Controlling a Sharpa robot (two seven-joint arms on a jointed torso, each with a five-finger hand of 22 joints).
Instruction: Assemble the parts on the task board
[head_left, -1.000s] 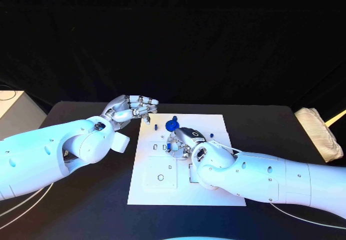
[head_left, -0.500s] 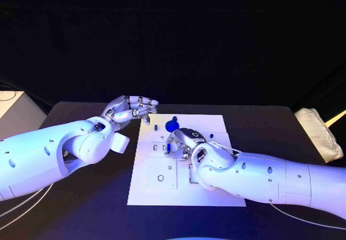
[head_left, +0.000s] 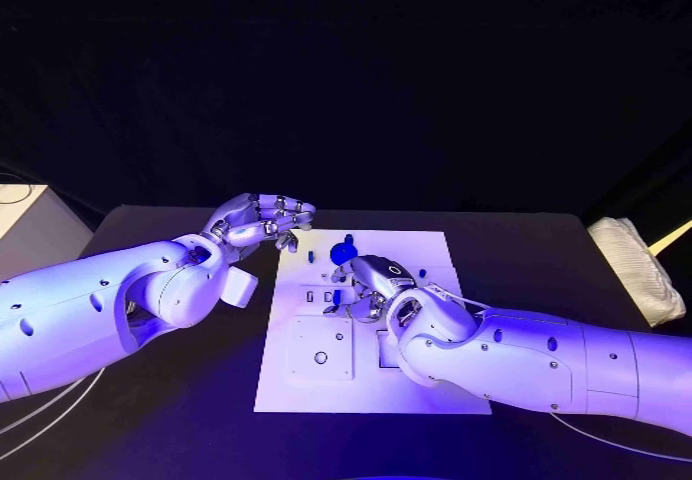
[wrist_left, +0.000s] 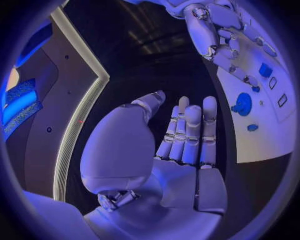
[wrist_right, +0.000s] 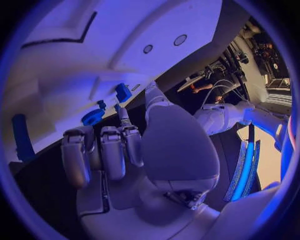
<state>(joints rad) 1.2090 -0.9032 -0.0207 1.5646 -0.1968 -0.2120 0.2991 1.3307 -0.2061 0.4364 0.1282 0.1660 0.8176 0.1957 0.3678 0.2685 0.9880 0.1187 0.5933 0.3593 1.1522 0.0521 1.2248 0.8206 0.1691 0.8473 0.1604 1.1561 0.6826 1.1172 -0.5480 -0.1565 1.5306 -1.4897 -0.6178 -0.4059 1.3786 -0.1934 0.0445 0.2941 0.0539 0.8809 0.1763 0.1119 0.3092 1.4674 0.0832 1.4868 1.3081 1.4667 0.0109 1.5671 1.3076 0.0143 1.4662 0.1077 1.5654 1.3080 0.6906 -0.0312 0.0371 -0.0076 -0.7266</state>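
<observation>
The white task board (head_left: 368, 375) lies mid-table. My right hand (head_left: 369, 283) hovers low over its middle. Most of its fingers (wrist_right: 103, 150) are curled in, and one reaches out to a small square blue part (wrist_right: 122, 92) standing in the board (wrist_right: 75, 50). Whether it pinches that part I cannot tell. A round blue part (head_left: 343, 252) lies just beyond it, also visible as the round part (wrist_right: 94, 117). A long blue part (wrist_right: 22, 137) lies off to one side. My left hand (head_left: 265, 219) is raised off the board's far left corner, its palm (wrist_left: 181, 150) empty and its fingers loosely bent.
A white square block (head_left: 320, 349) with a hole sits on the board's near left part. A white box (head_left: 29, 225) stands at the table's far left and a pale cloth bundle (head_left: 642, 265) at its right edge.
My right hand has risen a little over the board. My left hand has barely moved.
</observation>
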